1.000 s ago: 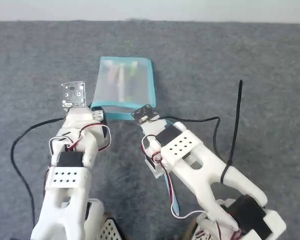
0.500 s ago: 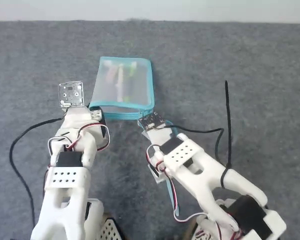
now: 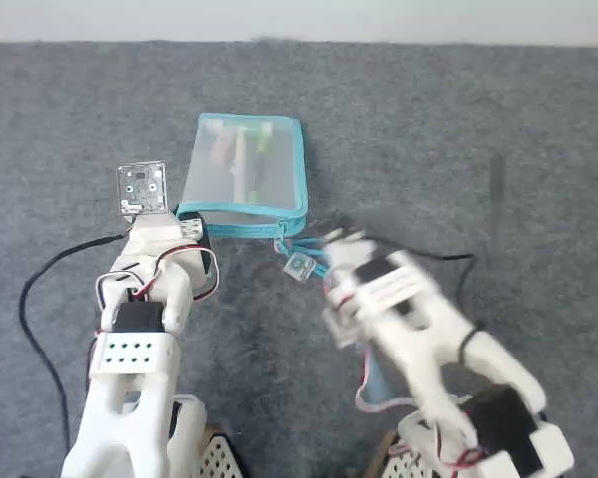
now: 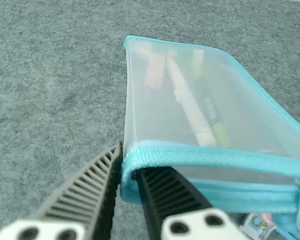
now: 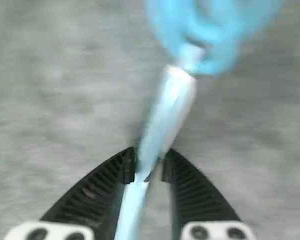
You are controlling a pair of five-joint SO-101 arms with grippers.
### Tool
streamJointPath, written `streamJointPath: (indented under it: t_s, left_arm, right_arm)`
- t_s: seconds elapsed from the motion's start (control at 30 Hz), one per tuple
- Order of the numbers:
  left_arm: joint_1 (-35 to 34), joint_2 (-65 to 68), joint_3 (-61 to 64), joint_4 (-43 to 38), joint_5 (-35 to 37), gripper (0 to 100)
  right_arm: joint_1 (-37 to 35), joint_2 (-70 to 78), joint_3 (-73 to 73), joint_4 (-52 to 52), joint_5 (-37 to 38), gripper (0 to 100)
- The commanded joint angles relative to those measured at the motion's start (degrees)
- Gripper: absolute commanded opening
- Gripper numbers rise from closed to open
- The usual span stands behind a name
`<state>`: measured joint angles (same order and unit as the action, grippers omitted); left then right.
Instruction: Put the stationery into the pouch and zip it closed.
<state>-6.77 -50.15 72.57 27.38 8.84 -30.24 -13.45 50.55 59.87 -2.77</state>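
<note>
- Pouch, flat, translucent plastic with teal zip trim (image 3: 244, 174) (image 4: 190, 125): lies on the grey carpet-textured table top (image 3: 478, 119), ahead of both arms. The zip edge is the side nearest the arms and runs crosswise between the two grippers.
- Stationery, pink, white and green pens (image 3: 241, 159) (image 4: 190, 110): already inside the pouch, lying at right angles to the zip edge.
- Left gripper (image 4: 127, 165) (image 3: 191, 221): jaws clamped on the teal trim at the left end of the zip edge, touching it.
- Right gripper (image 5: 149, 157) (image 3: 309, 261): jaws closing on a separate long pale blue item, with the zip pull's blue cord lying loose just beyond its tip.
- Governing relation: the pull sits at the right corner, nearer the right arm. The left arm holds the opposite corner as an anchor.
- Judgement: any zip travel must follow the edge's crosswise axis, with the left hold kept firm. How far the zip is drawn cannot be told.
</note>
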Motion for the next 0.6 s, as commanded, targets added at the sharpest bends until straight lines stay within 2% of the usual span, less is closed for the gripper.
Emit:
streamJointPath:
  t_s: [0.0,0.1,0.17,0.3,0.47,0.57]
  left_arm:
    - [-0.62,-1.23,-4.44,-0.26,-0.09,1]
    - [-0.62,-1.23,-4.44,-0.18,-0.09,1]
    - [-0.62,-1.23,-4.44,-0.18,-0.09,1]
    - [-0.62,-1.23,-4.35,-0.18,-0.09,1]
    - [-0.62,-1.23,-4.26,-0.18,-0.09,1]
    - [-0.62,-1.23,-3.74,-0.18,-0.09,1]
  right_arm:
    - [17.01,-2.59,-7.82,1.54,15.21,1.0]
    - [23.60,-2.51,-11.60,1.71,17.23,0.6]
    - [25.10,-2.51,-13.89,2.59,17.76,0.6]
    - [25.10,1.54,-19.08,3.38,20.57,0.6]
    - [25.10,14.73,-29.71,3.56,21.45,0.7]
    - [24.40,21.93,-35.25,6.29,21.45,7.5]
